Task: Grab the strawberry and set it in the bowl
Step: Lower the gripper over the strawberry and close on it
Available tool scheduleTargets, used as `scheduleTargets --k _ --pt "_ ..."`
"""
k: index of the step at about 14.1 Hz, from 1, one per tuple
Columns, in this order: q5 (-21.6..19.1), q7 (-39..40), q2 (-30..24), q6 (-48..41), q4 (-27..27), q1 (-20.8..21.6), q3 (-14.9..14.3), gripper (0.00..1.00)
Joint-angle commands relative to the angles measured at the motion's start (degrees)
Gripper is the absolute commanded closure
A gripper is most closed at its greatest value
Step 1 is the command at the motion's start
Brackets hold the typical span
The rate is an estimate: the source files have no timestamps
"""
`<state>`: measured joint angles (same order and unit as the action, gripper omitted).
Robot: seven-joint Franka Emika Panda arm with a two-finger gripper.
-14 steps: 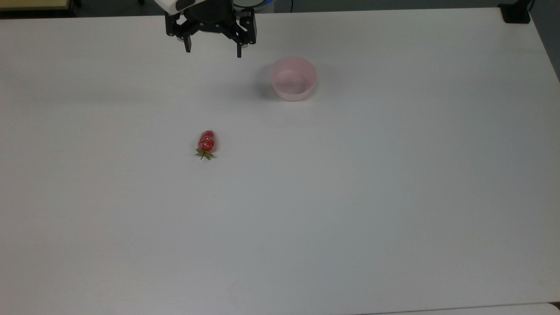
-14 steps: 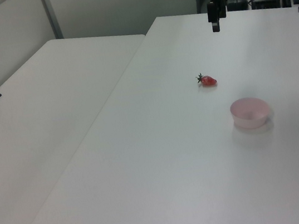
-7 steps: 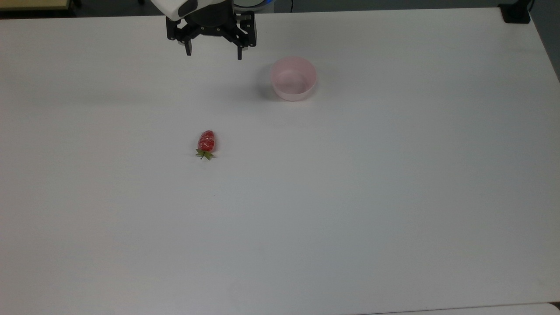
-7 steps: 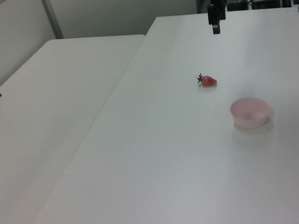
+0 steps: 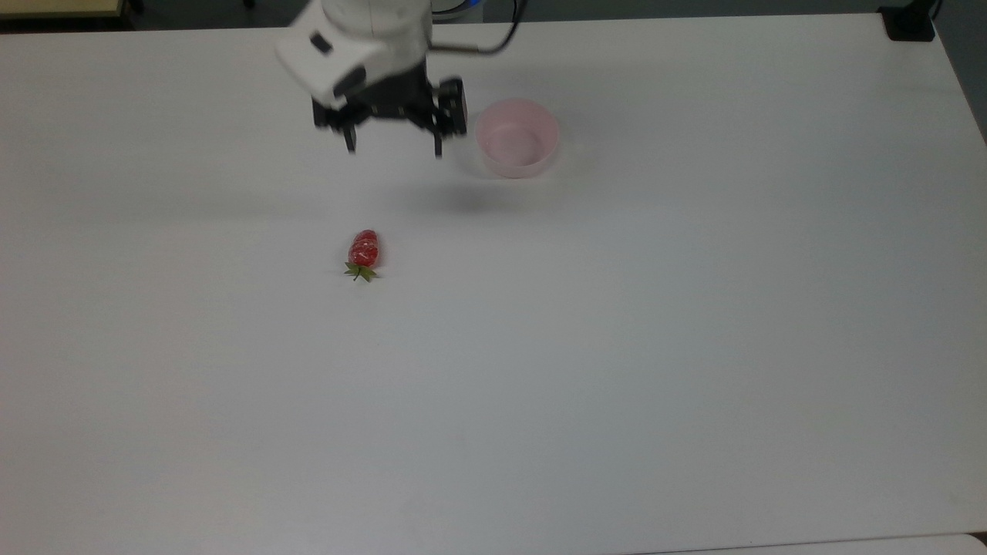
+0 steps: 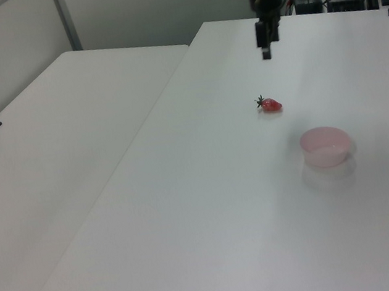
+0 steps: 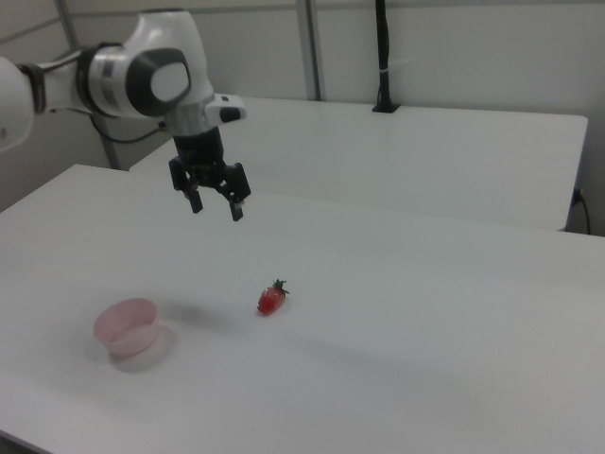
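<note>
strawberry [image 5: 364, 251] is what we look at first. it lies flat on the white tabletop [image 5: 617, 347], out in the open, with nothing touching it. in the top view its green leafy end points down and its red tip points up toward the arm. we see the strawberry in the left view [image 6: 270, 105] and the right view [image 7: 271, 299] too.

the bowl [image 5: 517, 138] is pale pink and round. it sits upright on the tabletop, well apart from the strawberry, up and to the right in the top view. we see no fruit in it. in the right view the bowl [image 7: 129, 326] is to the left of the strawberry.

the gripper [image 5: 394, 148] hangs in the air above the tabletop, and its shadow falls on the white top under it. in the top view it is just beside the bowl, on the top view's left of it, and above the strawberry in the picture. its jaws are spread wide apart and point down. we see nothing held between them. the right view shows the gripper [image 7: 216, 207] high up, not touching the strawberry.
</note>
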<state>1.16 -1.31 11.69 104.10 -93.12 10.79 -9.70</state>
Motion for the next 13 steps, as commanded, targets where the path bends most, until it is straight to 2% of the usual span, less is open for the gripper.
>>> scheduleTargets --k 1,7,13 --pt "-3.8 0.5 6.7 5.7 2.5 0.5 -0.1 0.0" --pt "-3.3 -2.5 12.9 9.9 1.6 -1.2 -0.6 0.0" --pt "0.6 -3.3 19.7 13.0 -0.3 -2.9 -0.6 0.03"
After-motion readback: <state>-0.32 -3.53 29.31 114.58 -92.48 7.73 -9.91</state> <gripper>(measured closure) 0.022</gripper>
